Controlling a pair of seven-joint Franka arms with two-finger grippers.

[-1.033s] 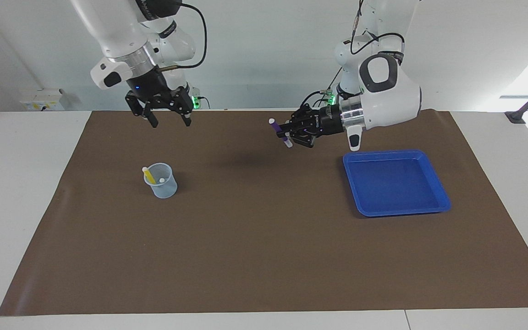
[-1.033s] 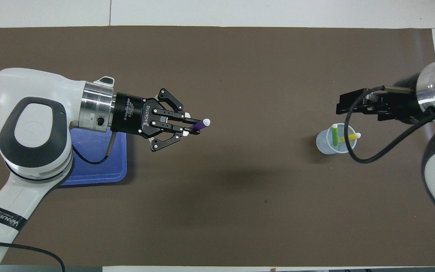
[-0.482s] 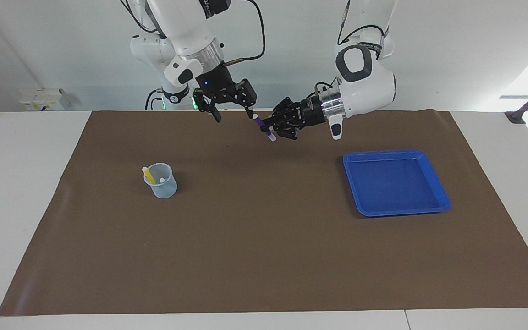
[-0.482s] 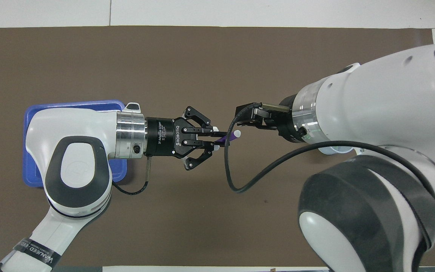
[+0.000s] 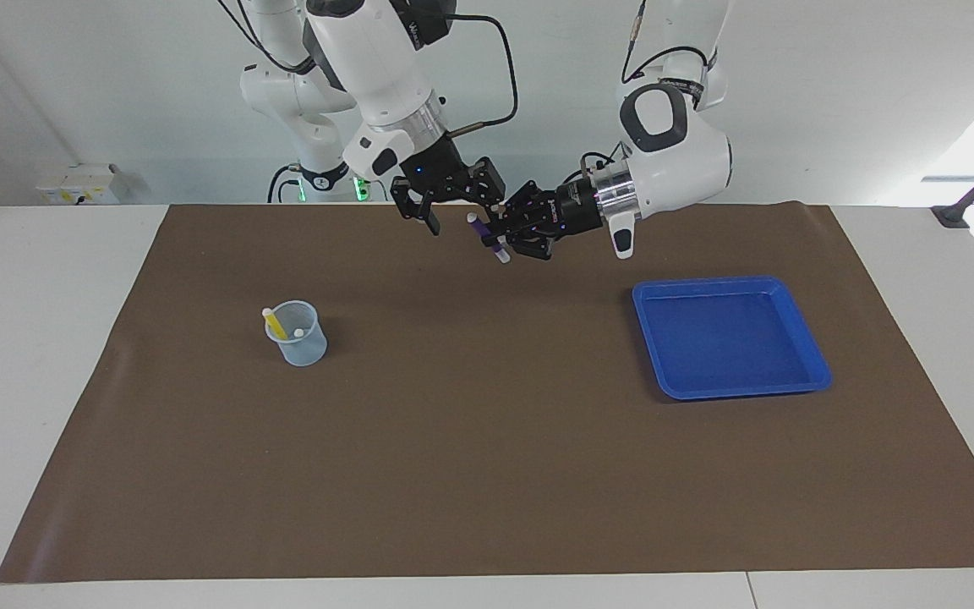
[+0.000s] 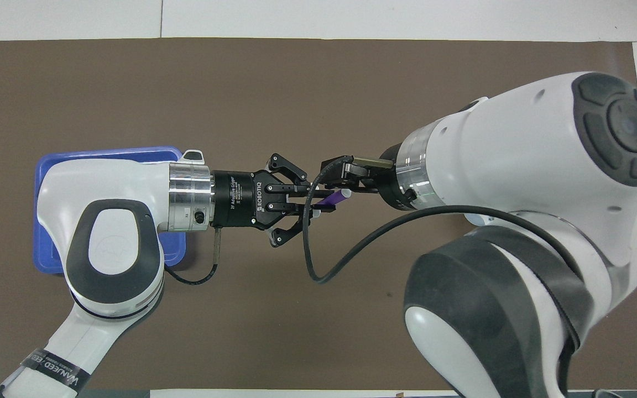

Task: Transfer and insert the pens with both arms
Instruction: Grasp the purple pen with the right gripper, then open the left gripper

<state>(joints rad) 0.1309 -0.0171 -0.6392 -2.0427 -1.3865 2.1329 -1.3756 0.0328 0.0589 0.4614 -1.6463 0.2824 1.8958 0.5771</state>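
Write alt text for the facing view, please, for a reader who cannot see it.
Above a brown mat, the left claw holds a purple pen out to the open right claw, which has closed in around its upper end. A clear cup holding a yellow pen and an empty blue tray sit apart on the mat.

right gripper swung from cup to purple pen, straddling it

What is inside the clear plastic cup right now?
In the clear plastic cup the facing view shows a yellow marker pen leaning on the rim and one more whitish pen tip. That pen's colour is unclear. In the overhead view the right arm covers the cup.
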